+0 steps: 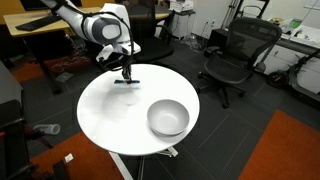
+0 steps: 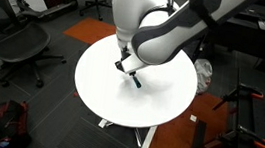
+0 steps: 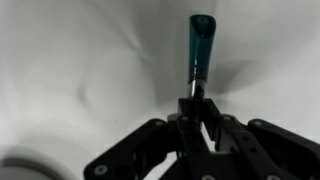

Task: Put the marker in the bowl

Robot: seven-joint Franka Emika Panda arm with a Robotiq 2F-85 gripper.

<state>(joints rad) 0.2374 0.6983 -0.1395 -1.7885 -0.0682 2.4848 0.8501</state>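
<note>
The marker (image 3: 199, 45) has a teal section pointing away from me and a dark middle part between my fingers. My gripper (image 3: 196, 108) is shut on that middle part. In both exterior views the gripper (image 1: 127, 72) (image 2: 123, 65) is low over the far part of the round white table (image 1: 110, 110), with the marker (image 1: 126, 81) (image 2: 133, 78) at or just above the tabletop. The light grey-white bowl (image 1: 168, 118) stands upright near the table's front right edge, well apart from the gripper. In an exterior view my arm hides it.
Black office chairs (image 1: 232, 55) (image 2: 20, 41) stand around the table. Desks (image 1: 40, 25) line the back of the room. An orange carpet patch (image 1: 290, 150) lies on the floor, and small clutter (image 1: 45, 130) lies beside the table base.
</note>
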